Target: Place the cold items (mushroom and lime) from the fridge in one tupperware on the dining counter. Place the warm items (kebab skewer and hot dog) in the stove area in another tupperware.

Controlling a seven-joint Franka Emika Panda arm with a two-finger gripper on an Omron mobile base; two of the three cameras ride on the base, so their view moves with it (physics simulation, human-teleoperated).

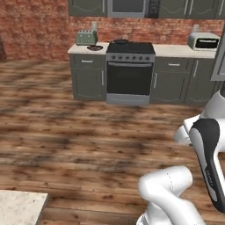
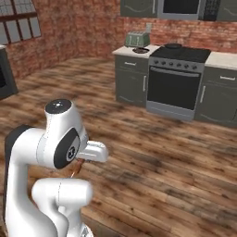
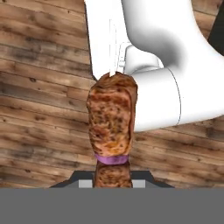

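Note:
My gripper (image 3: 113, 181) is shut on the kebab skewer (image 3: 112, 120), a chunk of browned meat over a purple slice, with a thin pale stick poking out past it. The skewer points along the hand toward the arm's own white links, above the wooden floor. In the right base view a brown bit of the kebab skewer (image 2: 77, 169) peeks out under the hand, close in front of the robot's body. The arm is folded back near the base, far from the stove (image 1: 130, 53).
The stove (image 2: 178, 53) stands across the wooden floor among grey cabinets, with a toaster (image 1: 86, 37) and a dark pan (image 1: 95, 47) on the counter to its left and a toaster oven (image 1: 203, 41) to its right. A speckled counter corner (image 1: 22, 206) sits at lower left.

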